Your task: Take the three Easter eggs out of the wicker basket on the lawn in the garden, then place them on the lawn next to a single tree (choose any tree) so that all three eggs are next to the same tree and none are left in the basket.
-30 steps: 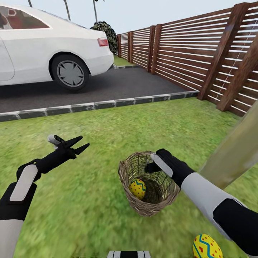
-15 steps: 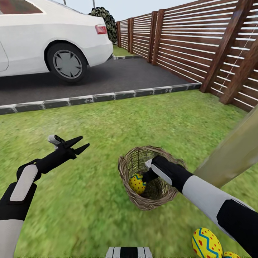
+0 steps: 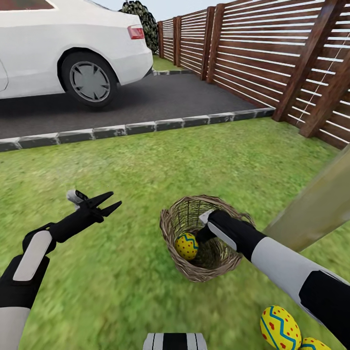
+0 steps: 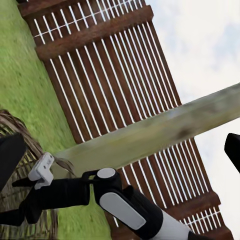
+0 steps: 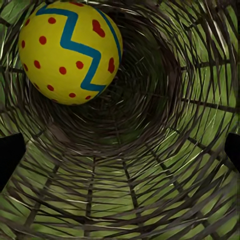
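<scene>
You're in a home's front garden. See the lawn [image 3: 146,160], slatted wooden fence [image 3: 253,53], kerbed driveway [image 3: 155,102] and parked white car [image 3: 63,48].

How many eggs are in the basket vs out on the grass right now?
Easter eggs in the wicker basket: 1
Easter eggs on the lawn near the tree: 2
Total: 3

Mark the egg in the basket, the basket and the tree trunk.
egg in the basket [image 3: 186,245]: head view, its yellow side.
basket [image 3: 171,221]: head view, left rim.
tree trunk [image 3: 318,206]: head view, mid trunk.
</scene>
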{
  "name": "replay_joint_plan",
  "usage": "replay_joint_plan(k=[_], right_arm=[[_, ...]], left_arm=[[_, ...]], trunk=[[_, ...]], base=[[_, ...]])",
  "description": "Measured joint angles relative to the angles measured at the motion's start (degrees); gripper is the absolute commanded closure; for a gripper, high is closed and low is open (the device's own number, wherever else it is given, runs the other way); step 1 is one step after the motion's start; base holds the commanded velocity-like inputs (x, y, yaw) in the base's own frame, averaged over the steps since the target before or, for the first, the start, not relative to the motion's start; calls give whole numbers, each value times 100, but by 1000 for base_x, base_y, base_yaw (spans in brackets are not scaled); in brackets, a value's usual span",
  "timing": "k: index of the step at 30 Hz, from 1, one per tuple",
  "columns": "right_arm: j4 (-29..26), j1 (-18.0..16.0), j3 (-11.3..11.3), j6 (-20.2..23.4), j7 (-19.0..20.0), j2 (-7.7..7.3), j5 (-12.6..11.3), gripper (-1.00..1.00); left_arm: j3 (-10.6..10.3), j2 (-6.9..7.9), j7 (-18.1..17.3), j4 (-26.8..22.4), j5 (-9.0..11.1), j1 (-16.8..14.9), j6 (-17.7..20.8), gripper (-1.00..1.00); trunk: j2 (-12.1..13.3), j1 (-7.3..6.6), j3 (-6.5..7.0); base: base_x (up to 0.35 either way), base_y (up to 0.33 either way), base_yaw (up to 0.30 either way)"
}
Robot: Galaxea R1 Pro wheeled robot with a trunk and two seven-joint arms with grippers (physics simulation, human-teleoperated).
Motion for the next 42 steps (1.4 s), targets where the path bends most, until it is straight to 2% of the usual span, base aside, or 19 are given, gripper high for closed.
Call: replay_joint_plan(k=[18, 19, 21, 42], right_arm=[[-48, 9, 27, -579, -8, -8, 24, -100], [-45, 10, 24, -1742, 4, -7, 29, -100], [-46, 16, 29, -1959, 27, -8, 26, -100], [-83, 18, 43, -2076, 35, -7, 36, -100]], left_arm=[[0, -5, -1, -16, -3, 11, -1, -100], [0, -5, -1, -16, -2, 10, -1, -100], [0, -4, -1, -17, -3, 10, -1, -100], [0, -12, -1, -26, -2, 13, -1, -100]], trunk=[[-24, 47, -398], [-25, 49, -420], [-28, 55, -465], [-56, 109, -930]], base=[[0, 0, 0], [0, 0, 0], [0, 0, 0], [0, 0, 0]])
